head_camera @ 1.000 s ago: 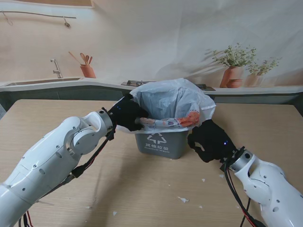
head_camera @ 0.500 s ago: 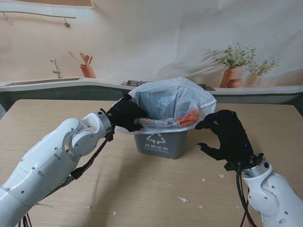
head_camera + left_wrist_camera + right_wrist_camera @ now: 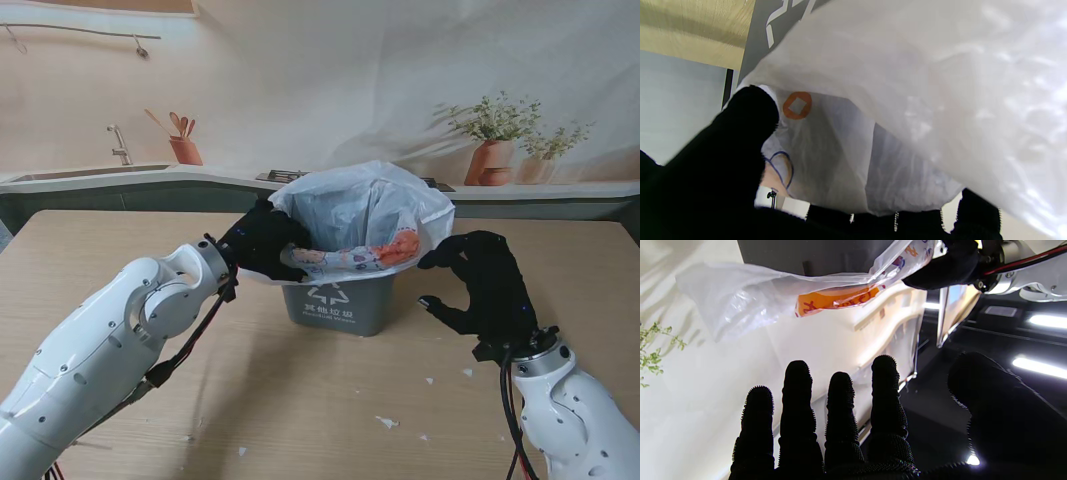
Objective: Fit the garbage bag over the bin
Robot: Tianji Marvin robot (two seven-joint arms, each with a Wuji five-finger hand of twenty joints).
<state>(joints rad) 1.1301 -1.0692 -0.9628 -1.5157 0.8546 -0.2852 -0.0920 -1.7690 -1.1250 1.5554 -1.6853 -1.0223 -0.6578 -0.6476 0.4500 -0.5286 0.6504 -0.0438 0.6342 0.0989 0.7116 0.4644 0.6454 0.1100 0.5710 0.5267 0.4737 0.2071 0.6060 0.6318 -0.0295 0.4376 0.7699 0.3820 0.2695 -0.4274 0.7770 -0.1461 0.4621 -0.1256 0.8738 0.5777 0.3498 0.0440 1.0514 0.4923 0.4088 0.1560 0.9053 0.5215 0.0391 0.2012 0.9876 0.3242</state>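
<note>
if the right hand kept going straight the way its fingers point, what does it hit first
Most likely the loose edge of the garbage bag draped over the bin. The open right hand points at that side, fingertips just short of the plastic. Depth is hard to judge, though.

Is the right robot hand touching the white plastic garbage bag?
Apart. The right wrist view shows the right robot hand open with clear space between its fingertips and the white plastic garbage bag; the stand view agrees.

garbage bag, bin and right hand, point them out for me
garbage bag (image 3: pixel 365 205), stand view, on its billowed white top.
bin (image 3: pixel 340 305), stand view, on its grey front wall.
right hand (image 3: pixel 490 290), stand view, on the back of the hand.
</note>
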